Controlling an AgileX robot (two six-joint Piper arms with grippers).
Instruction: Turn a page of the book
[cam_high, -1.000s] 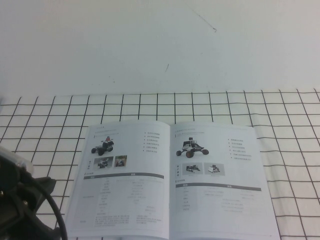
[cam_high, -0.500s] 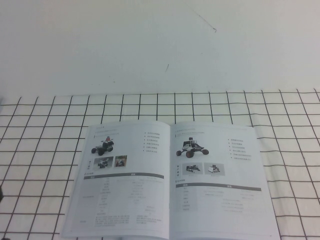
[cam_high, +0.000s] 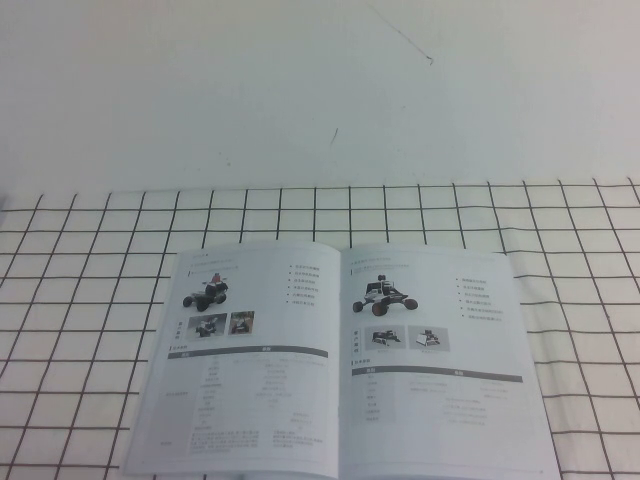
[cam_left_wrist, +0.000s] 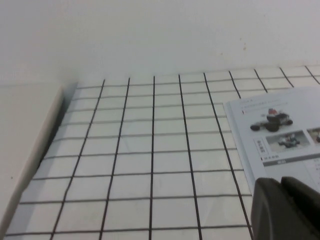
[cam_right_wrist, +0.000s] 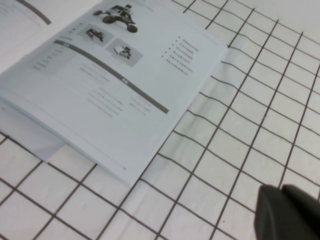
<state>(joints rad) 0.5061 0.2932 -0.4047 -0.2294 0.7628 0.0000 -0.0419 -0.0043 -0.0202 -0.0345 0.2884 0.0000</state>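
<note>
The book (cam_high: 340, 360) lies open and flat on the checked cloth, both pages showing vehicle photos and tables. Neither arm shows in the high view. In the left wrist view my left gripper (cam_left_wrist: 281, 181) hovers low over the cloth by the left page's outer edge (cam_left_wrist: 280, 135), its two dark fingers pressed together and empty. In the right wrist view my right gripper (cam_right_wrist: 281, 189) is over bare cloth, off the right page's near corner (cam_right_wrist: 115, 85), fingers together and empty.
The white cloth with black grid lines (cam_high: 100, 230) covers the table up to a plain white wall (cam_high: 320, 90). A cream raised ledge (cam_left_wrist: 25, 130) borders the cloth on the far left side.
My left arm filled the lower left corner of the high view a second ago; it has drawn back out of that view. The book has not moved.
</note>
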